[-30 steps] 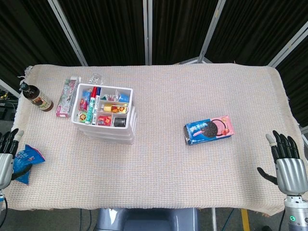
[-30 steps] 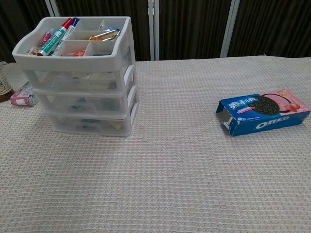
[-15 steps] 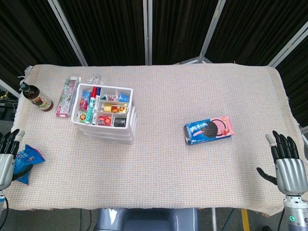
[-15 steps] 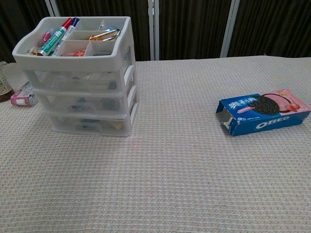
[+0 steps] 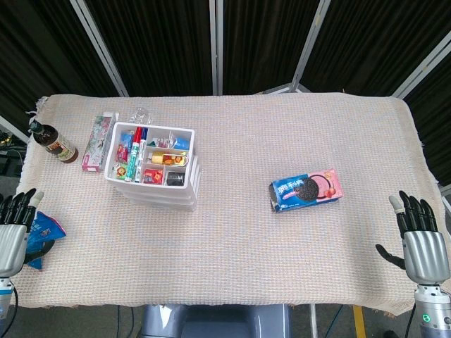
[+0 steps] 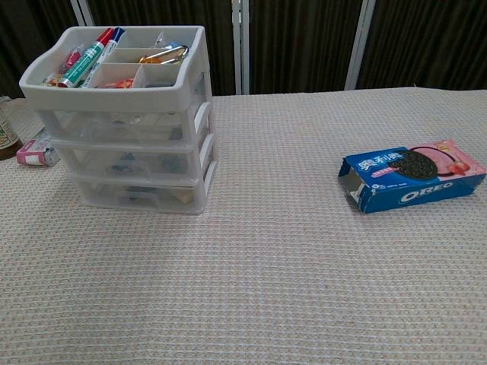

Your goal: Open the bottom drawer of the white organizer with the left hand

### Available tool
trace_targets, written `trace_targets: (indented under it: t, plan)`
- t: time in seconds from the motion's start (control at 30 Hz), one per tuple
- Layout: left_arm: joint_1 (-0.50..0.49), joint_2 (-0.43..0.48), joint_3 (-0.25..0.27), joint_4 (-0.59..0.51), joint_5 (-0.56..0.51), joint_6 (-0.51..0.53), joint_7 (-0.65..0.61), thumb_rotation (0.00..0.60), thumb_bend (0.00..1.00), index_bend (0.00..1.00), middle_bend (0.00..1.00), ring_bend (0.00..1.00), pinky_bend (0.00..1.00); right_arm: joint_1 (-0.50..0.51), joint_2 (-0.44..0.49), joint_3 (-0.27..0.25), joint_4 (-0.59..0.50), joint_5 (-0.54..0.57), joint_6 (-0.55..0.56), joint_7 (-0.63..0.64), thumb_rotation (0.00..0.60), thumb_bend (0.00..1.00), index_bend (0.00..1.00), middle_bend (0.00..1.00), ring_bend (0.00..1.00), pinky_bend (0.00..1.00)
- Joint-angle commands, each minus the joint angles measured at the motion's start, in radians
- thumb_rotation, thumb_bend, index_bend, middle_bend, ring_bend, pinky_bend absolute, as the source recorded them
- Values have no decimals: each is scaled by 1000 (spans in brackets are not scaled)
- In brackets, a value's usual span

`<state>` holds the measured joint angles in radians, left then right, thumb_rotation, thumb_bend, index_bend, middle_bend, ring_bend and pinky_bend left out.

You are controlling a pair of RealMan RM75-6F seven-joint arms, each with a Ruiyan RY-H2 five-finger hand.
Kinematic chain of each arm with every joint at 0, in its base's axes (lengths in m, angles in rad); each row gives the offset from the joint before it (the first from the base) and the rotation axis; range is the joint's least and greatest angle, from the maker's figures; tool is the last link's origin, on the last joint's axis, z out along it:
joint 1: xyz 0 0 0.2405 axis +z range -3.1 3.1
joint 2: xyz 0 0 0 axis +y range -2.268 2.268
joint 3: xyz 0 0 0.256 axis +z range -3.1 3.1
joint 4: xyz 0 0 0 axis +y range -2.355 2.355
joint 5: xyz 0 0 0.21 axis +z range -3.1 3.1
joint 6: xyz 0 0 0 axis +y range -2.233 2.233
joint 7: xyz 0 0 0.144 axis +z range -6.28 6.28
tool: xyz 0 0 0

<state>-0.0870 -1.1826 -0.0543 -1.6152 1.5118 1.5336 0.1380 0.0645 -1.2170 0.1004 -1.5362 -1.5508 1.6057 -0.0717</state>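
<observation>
The white organizer (image 5: 156, 170) (image 6: 129, 114) stands at the left of the table, three drawers stacked under an open top tray of pens and small items. All drawers are pushed in; the bottom drawer (image 6: 137, 194) has its handle on the right-facing side. My left hand (image 5: 14, 232) hovers at the table's near left edge, far from the organizer, fingers apart and empty. My right hand (image 5: 421, 243) is at the near right corner, fingers spread, holding nothing. Neither hand shows in the chest view.
An Oreo box (image 5: 306, 189) (image 6: 411, 184) lies right of centre. A brown bottle (image 5: 53, 143) and a pink box (image 5: 97, 142) sit left of the organizer. A blue snack bag (image 5: 39, 236) lies beside my left hand.
My left hand has shifted slightly right and toward the table's near edge. The organizer, the Oreo box and the right hand have not moved.
</observation>
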Motion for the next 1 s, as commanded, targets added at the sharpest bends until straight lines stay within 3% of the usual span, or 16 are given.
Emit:
trace_targets:
  t: [0.03, 0.1, 0.27, 0.67, 1.0]
  plan:
    - [-2, -27, -15, 14, 28, 40, -26, 600, 354, 0, 354, 441, 368, 0, 0, 0, -2, -2, 2, 2, 600, 20, 0, 0, 0, 0]
    - [-7, -51, -19, 18, 48, 54, -71, 600, 444, 0, 555, 613, 469, 0, -1, -1, -3, -5, 3, 1, 600, 20, 0, 0, 0, 0]
    - [-37, -78, 7, -19, 69, -11, -225, 600, 506, 0, 715, 755, 553, 0, -2, -6, -7, -9, -1, -1, 600, 20, 0, 0, 0, 0]
    - [-139, -121, 70, -116, 11, -298, -360, 600, 519, 0, 752, 789, 579, -4, 12, -4, -17, -6, 0, 23, 600, 20, 0, 0, 0, 0]
    - [-218, -148, 36, -122, -122, -480, -470, 600, 520, 0, 752, 789, 579, -7, 22, -4, -25, -7, 3, 39, 600, 20, 0, 0, 0, 0]
